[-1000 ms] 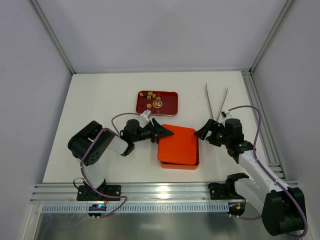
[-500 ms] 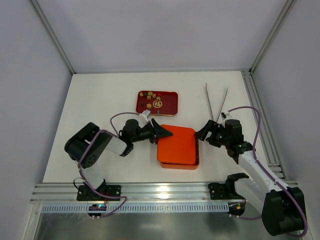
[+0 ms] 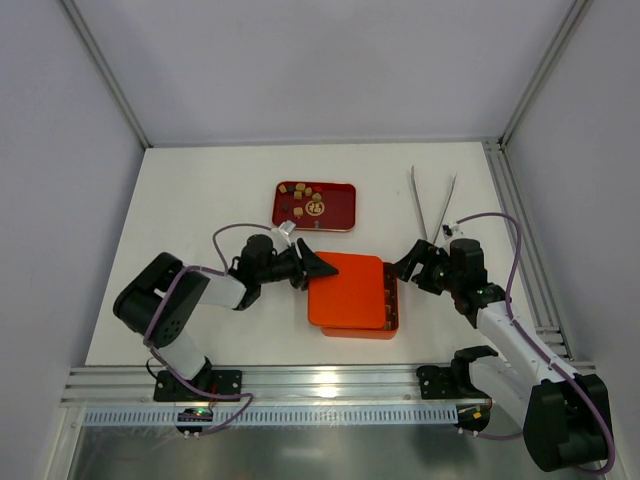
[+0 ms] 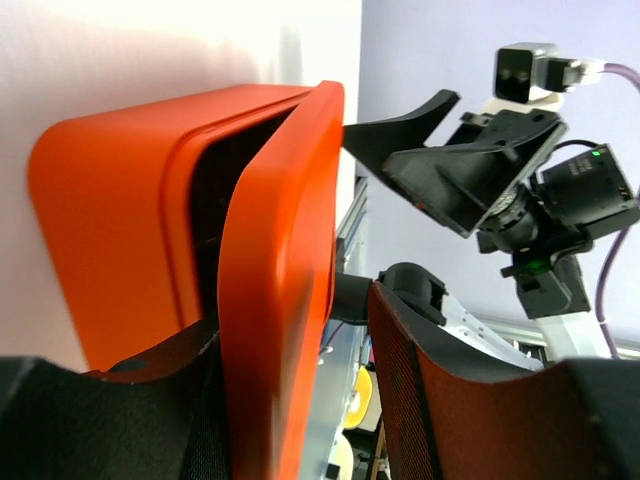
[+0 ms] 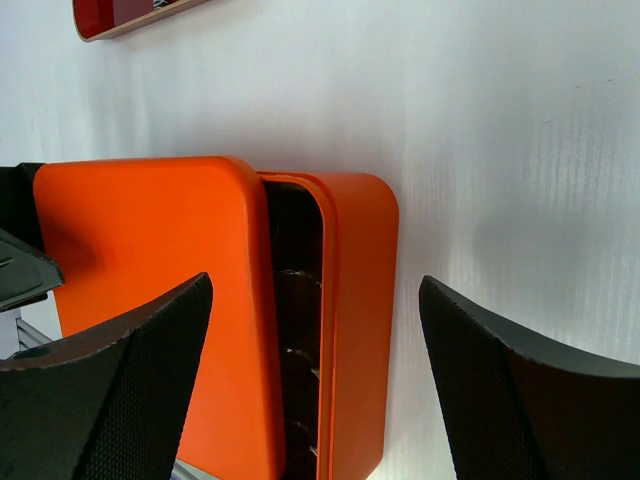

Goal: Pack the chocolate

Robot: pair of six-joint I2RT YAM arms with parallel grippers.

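Note:
The chocolate (image 3: 303,196) lies as several small brown and tan pieces in a red tray (image 3: 340,215) at the back. Dark cells show in the orange box (image 5: 365,300) through the gap (image 5: 298,300) beside its lid. The orange lid (image 3: 345,290) sits shifted left on the box (image 3: 392,300), its left edge tilted up. My left gripper (image 3: 318,265) straddles that lid edge (image 4: 280,260): one finger is against it, the other stands apart with a gap. My right gripper (image 3: 408,265) is open and empty at the box's right side, also in its wrist view (image 5: 315,285).
Thin metal tweezers (image 3: 432,205) lie at the back right, beyond the right gripper. The red tray's edge shows at the top left of the right wrist view (image 5: 110,20). The aluminium rail (image 3: 330,385) runs along the near table edge.
My left gripper has drawn back to the left and the lid has slid left with it, uncovering a strip of the box on the right. The right arm has barely moved.

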